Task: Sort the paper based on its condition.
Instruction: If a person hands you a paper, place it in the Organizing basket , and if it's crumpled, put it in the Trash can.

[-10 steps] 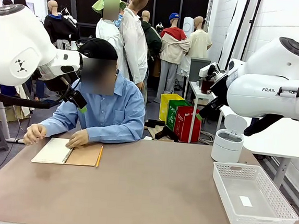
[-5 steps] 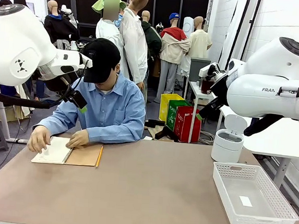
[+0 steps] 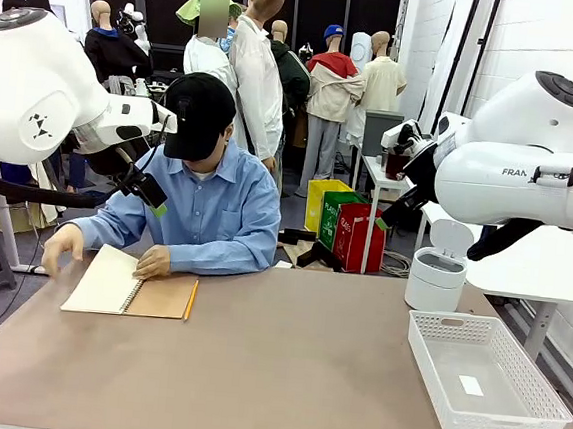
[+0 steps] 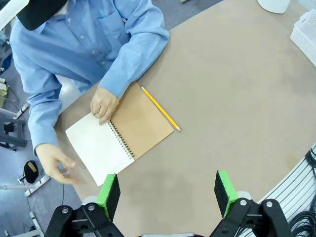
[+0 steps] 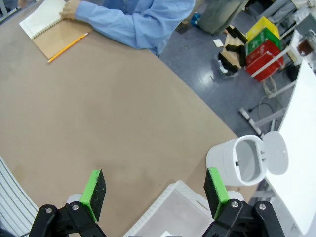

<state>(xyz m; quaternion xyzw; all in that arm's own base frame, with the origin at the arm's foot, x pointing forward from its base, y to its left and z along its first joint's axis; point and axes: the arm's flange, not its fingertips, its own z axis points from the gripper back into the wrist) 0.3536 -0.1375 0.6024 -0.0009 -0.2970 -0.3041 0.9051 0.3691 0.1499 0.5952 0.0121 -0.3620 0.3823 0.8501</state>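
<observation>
A: Surface?
B: Brown table [image 3: 282, 375], matte, even in colour. Left of centre in the front view lies an open spiral notebook [image 3: 164, 299] with a tan cover. A yellow pencil [image 3: 191, 300] lies just beside its right edge. At lower right stands a white mesh basket [image 3: 494, 423] with a small white scrap [image 3: 470, 385] inside. A white lidded bin [image 3: 434, 280] stands behind it, lid up.
A: Paper?
B: The paper [image 3: 105, 281] is the white sheet on the notebook, its left edge raised. Person's right hand [image 3: 63, 247] is at that edge, person's left hand [image 3: 152, 260] by the spiral. Loose or bound: cannot tell.
A: Grippers?
B: Left gripper [image 4: 167, 190]: green pads wide apart, holding nothing, looking down on the notebook. Right gripper [image 5: 154, 190]: likewise spread wide and empty, above the basket's corner.
A: Room?
B: White wall at right. Red, green and yellow crates [image 3: 350, 230] sit on the grey floor beyond the table.
</observation>
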